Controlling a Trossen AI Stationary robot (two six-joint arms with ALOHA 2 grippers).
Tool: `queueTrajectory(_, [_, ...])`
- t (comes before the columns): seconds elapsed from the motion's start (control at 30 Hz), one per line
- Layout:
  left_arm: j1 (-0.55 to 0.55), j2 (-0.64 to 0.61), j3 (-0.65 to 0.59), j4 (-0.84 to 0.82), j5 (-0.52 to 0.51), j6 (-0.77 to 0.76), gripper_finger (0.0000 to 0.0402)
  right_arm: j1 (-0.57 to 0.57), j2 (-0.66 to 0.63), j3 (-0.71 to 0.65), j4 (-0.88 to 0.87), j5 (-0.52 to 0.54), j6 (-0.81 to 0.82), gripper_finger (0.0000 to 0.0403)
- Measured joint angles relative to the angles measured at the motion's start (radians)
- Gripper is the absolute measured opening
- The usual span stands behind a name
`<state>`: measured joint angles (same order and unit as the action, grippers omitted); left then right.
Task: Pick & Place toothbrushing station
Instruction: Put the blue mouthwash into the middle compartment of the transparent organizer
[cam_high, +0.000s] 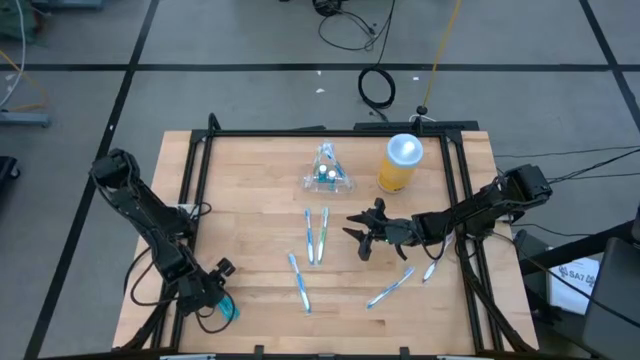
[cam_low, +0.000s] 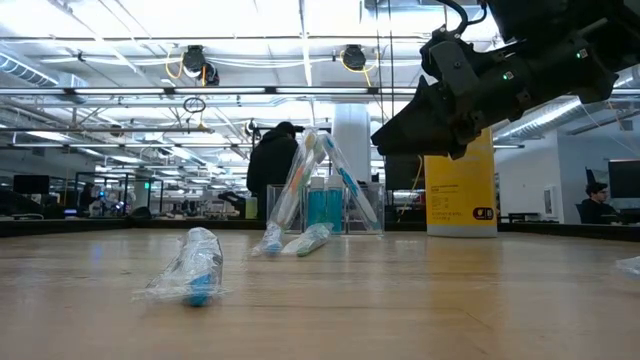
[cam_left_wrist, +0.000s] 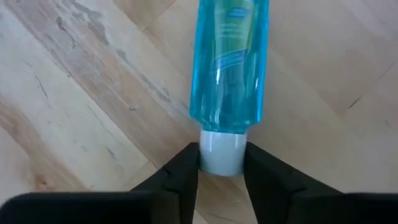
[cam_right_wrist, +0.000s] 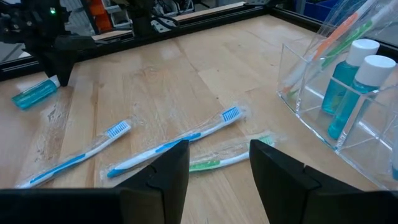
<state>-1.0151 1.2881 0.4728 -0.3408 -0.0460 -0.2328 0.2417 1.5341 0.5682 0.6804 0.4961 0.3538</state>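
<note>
High view, table: light wooden table top (cam_high: 250, 190) in a black frame.
High view, task's thing: the toothbrushing station, a small colourless see-through plastic holder (cam_high: 327, 176), stands at 12 o'clock from the table's middle, well apart from both grippers.
High view, jar: one yellow jar with a white lid (cam_high: 400, 163) at 1 o'clock, just beside the holder.
High view, brushes: five plastic-wrapped toothbrushes (cam_high: 309, 232) lie loose. Two are side by side at the middle, one at 6 o'clock, two at 4 o'clock.
High view, left gripper (cam_high: 212, 297): at the 7 o'clock corner, at one small see-through blue bottle with a white cap (cam_high: 229, 312).
High view, right gripper (cam_high: 362, 238): at 3 o'clock, close to the middle, beside the pair of brushes.
Low view: the right gripper (cam_low: 400, 128) hangs above the wood, clear of the holder (cam_low: 325, 205). Three wrapped brushes show. Two people (cam_low: 275, 165) are in the room behind.
Left wrist view: the left gripper's (cam_left_wrist: 222, 168) fingers (cam_left_wrist: 183, 177) press both sides of the white cap, clamped on the blue bottle (cam_left_wrist: 230, 62), which lies flat.
Right wrist view: the right gripper's (cam_right_wrist: 219, 165) fingers (cam_right_wrist: 171, 168) stand apart with nothing between. Three wrapped brushes lie ahead. The holder (cam_right_wrist: 298, 93) carries two blue bottles and some brushes.
</note>
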Motion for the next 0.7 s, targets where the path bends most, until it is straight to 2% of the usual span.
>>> queueTrajectory(0.1, [0.0,0.0,0.0,0.005,0.0,-0.025,0.0097,0.0,0.0,0.0,0.0,0.0,0.0,0.016])
queueTrajectory(0.2, [0.0,0.0,0.001,0.005,-0.004,-0.031,0.0094,0.0,0.0,0.0,-0.002,0.0,0.0,0.016])
queueTrajectory(0.3, [0.001,0.001,0.01,-0.002,-0.01,0.014,0.0101,0.0,0.0,0.0,-0.003,0.0,0.0,0.016])
queueTrajectory(0.43, [0.018,0.002,0.05,-0.01,-0.079,0.089,0.0099,0.0,0.0,0.0,-0.003,0.0,0.0,0.016])
queueTrajectory(0.57, [0.08,0.002,0.122,-0.096,-0.139,0.197,0.0095,0.0,0.0,0.0,0.002,0.001,0.0,0.016])
queueTrajectory(0.7, [0.171,0.002,0.212,-0.209,-0.21,0.409,0.0094,0.0,0.0,0.0,0.011,0.0,0.02,0.016])
